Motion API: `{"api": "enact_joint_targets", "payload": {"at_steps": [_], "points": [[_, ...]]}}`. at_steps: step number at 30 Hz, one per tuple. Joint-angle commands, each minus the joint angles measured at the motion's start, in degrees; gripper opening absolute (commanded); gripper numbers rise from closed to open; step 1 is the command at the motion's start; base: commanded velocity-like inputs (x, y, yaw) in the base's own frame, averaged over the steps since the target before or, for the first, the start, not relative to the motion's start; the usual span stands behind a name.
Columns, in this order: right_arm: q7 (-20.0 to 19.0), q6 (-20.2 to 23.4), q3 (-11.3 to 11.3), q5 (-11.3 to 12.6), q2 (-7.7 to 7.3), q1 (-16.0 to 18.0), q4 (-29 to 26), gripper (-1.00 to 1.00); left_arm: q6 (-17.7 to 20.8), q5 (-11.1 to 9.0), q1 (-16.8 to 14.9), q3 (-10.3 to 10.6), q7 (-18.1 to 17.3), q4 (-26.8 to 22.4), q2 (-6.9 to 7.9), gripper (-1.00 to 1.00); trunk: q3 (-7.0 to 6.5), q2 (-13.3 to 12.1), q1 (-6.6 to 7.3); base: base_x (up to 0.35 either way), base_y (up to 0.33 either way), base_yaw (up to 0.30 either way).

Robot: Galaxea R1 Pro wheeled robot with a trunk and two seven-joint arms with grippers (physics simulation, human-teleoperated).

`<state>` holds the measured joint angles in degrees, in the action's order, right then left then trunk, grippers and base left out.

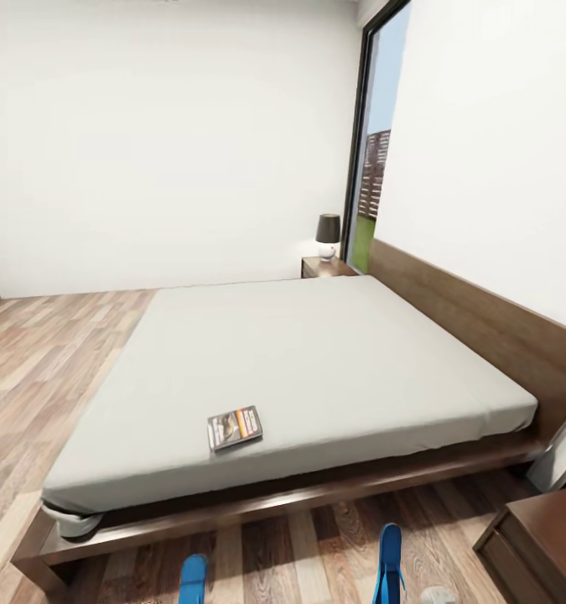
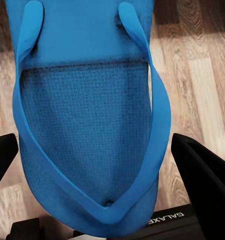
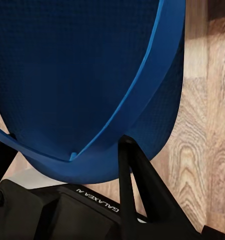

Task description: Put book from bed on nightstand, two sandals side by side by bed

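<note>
The book (image 1: 234, 428), dark with an orange band, lies flat near the near edge of the bed (image 1: 316, 361). Two bright blue sandals are held above the floor in front of the bed, one at the left (image 1: 193, 579) and one on edge at the right (image 1: 389, 564). In the left wrist view my left gripper (image 2: 95, 145) is shut across the width of a sandal (image 2: 87, 110), black fingers (image 2: 202, 180) against its sides. My right gripper (image 3: 62, 147) is shut on the other sandal (image 3: 77, 75), which is tilted on edge. A nightstand (image 1: 324, 267) stands beyond the bed, another (image 1: 538, 537) at the near right.
A dark-shaded lamp (image 1: 328, 235) stands on the far nightstand beside a tall window (image 1: 375, 151). The dark headboard (image 1: 484, 319) runs along the right wall. Wood-plank floor (image 1: 48, 361) stretches left of the bed and in a strip in front of it.
</note>
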<state>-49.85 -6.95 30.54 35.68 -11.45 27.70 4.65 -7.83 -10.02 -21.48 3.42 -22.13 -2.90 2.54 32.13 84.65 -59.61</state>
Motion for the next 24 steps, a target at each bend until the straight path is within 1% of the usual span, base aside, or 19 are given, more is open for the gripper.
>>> {"api": "enact_joint_targets", "payload": {"at_steps": [1, 24], "points": [[-0.2, -0.4, 0.5, 0.4, 0.03, 0.1, 0.2, -1.00, -0.2, -0.5, -0.1, 0.4, -0.2, 0.1, 0.01, -1.00, 0.06, 0.0, 0.00, 0.000, 0.000, 0.236], [-0.2, -0.4, 0.5, 0.4, 0.03, 0.1, 0.2, -1.00, -0.2, -0.5, -0.1, 0.4, -0.2, 0.1, 0.06, -1.00, 0.06, 0.0, 0.00, 0.000, 0.000, 0.236]]}}
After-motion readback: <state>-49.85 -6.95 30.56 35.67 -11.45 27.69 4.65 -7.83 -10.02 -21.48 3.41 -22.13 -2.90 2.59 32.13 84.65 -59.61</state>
